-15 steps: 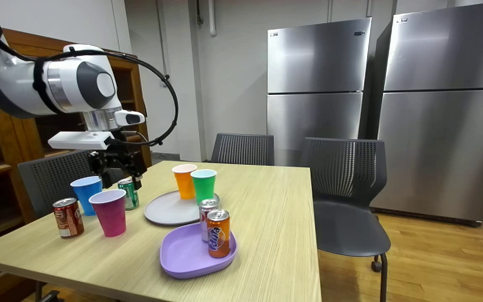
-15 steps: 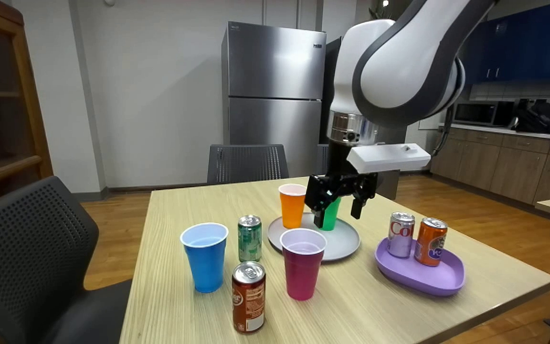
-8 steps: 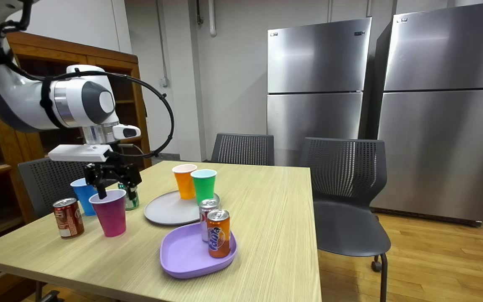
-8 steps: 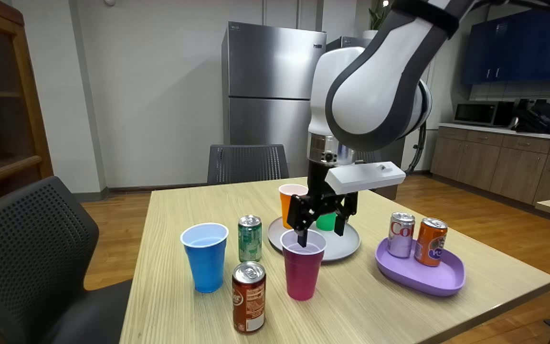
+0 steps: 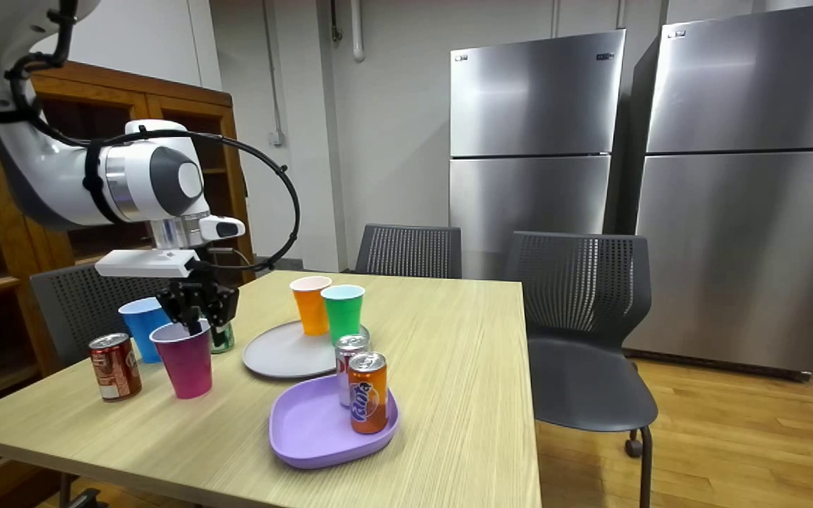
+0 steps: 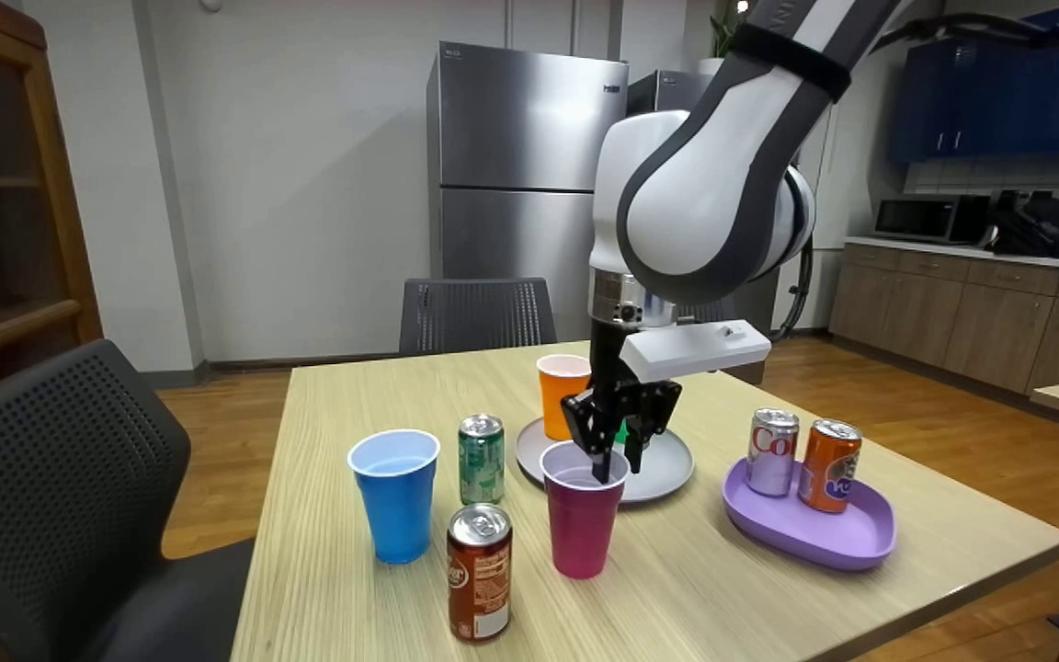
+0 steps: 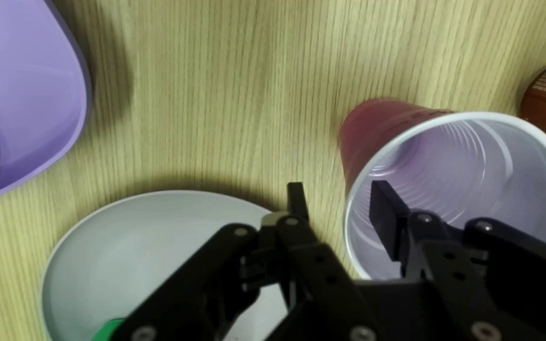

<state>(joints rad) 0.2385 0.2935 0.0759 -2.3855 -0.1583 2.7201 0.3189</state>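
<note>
On the surface (image 6: 378,395), right of the blue cup (image 6: 398,506), the magenta cup (image 6: 582,533) was straddled at its rim by the partly open hand (image 7: 341,203), nothing gripped, presumably because its thin wall was easier to span than its mouth.

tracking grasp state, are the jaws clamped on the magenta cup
No, in the wrist view the jaws stand apart, one side inside the magenta cup and the other outside, a gap showing between it and the cup.

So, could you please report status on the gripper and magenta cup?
Gripper open, one finger inside the magenta cup, one outside. Cup upright, unclamped. Nothing but its rim between the fingers.
</note>
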